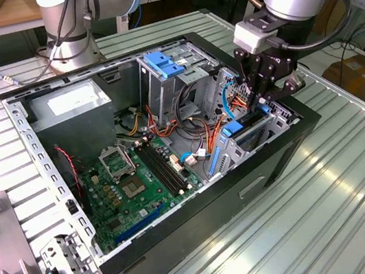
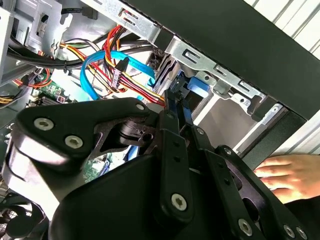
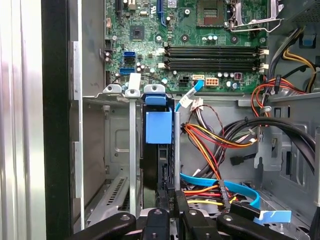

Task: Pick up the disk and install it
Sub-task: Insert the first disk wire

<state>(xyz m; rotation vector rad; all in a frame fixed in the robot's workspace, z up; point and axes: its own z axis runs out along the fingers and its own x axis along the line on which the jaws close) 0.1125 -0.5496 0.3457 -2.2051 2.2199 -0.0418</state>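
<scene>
The disk (image 3: pixel 159 127), a dark drive in a bright blue carrier frame, stands on edge inside the grey drive bay (image 3: pixel 132 150) at the front corner of the open computer case (image 1: pixel 200 204). In the exterior view the disk (image 1: pixel 233 129) sits low in the bay at the case's right end, with my gripper (image 1: pixel 260 100) right above it. My gripper (image 3: pixel 176 197) has its two black fingers pinched on the disk's near edge. In the second wrist view the gripper (image 2: pixel 179 107) closes on the blue frame of the disk (image 2: pixel 197 85).
Bundles of orange, red and yellow wires (image 3: pixel 210 140) and a light-blue cable (image 2: pixel 100 60) lie beside the bay. The motherboard (image 1: pixel 140 178), power supply (image 1: pixel 70 106) and a tall grey cage with a blue handle (image 1: pixel 160 64) fill the case. A person's hand (image 2: pixel 285 172) rests outside the case wall.
</scene>
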